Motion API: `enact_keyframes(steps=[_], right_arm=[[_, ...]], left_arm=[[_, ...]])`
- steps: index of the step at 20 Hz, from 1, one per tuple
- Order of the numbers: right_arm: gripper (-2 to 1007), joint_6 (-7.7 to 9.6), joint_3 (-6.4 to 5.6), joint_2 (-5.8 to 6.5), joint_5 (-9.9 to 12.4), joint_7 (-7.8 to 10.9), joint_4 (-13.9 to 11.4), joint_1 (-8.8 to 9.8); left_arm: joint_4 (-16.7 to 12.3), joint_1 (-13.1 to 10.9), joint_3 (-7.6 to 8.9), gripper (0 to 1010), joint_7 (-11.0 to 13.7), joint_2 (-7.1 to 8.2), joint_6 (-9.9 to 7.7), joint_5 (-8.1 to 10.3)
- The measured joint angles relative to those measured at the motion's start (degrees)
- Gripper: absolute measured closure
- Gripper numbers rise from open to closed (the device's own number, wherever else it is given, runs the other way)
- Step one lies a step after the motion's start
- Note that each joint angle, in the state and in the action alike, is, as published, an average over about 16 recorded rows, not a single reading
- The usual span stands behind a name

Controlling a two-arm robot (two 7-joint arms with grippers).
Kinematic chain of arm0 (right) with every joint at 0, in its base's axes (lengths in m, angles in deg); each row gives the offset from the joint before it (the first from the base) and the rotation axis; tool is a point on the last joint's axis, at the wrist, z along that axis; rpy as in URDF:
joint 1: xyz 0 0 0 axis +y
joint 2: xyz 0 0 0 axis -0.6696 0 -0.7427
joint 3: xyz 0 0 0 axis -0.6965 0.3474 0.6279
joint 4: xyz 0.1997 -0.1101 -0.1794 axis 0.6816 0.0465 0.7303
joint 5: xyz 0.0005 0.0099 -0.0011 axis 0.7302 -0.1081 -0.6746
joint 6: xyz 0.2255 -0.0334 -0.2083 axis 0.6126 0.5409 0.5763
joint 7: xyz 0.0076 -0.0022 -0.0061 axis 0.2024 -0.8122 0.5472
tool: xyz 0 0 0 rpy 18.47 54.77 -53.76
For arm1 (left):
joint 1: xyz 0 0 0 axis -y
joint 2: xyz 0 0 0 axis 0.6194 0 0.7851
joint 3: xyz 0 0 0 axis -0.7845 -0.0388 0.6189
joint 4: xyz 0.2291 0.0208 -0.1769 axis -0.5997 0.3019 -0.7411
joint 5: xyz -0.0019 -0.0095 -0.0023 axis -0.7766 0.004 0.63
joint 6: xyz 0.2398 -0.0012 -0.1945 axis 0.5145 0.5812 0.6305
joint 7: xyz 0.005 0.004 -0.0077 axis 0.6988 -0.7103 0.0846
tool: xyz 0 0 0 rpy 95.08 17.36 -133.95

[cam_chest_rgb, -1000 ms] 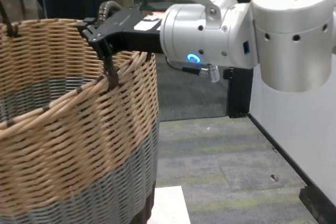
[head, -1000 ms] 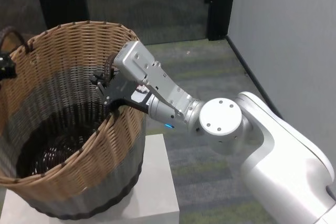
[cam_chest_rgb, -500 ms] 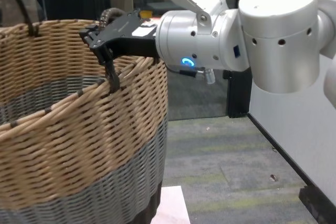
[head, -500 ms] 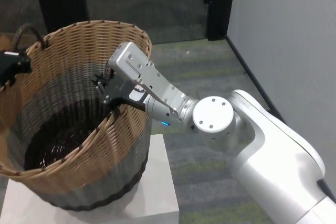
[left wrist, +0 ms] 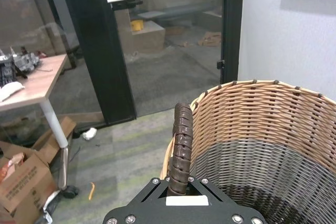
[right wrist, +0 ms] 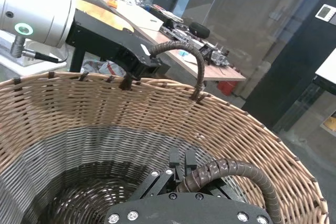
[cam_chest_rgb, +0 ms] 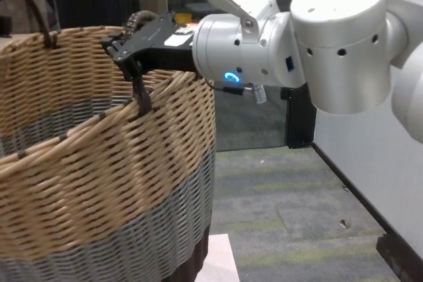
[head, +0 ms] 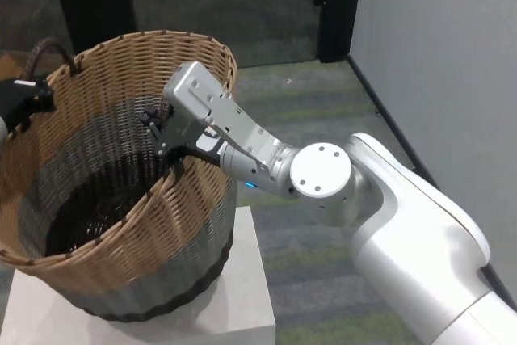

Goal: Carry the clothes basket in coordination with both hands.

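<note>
Large round woven wicker clothes basket, tan top band, grey middle, dark brown base, hangs between my two grippers, tilted, its base low over or on the white block pedestal; can't tell which.

My right gripper, black flat fingers on the thick white-and-silver arm with the blue light ring, is clenched on the near dark brown loop handle at the rim. Basket body hangs below and to the left of it.

My left gripper, also black, is clamped on the far dark brown loop handle, opposite side of the rim. Basket body lies to the right of and below it.

Key relation: the handle-to-handle line runs straight across the basket mouth from one gripper to the other. Judgement: both must travel together, same height and spacing, or the basket tips further or the rim gets wrenched. The right gripper is nearer; load is shared.
</note>
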Motion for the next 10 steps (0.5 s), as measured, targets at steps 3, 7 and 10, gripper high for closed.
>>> enact_keyframes(steps=[3,7,10], right_arm=[[937,-0.37,0.02,-0.55,-0.2,0.07,1.2,-0.51],[937,-0.84,0.1,-1.27,-0.5,0.18,2.9,-1.16],[937,-1.18,0.15,-1.78,-0.6,0.26,4.1,-1.64]], left_arm=[[0.8,0.1,0.22,1010,0.5,-0.27,0.15,-0.25],[1.5,0.2,0.62,1010,1.1,-0.56,0.22,-0.53],[2.0,0.2,0.92,1010,1.7,-0.75,0.26,-0.75]])
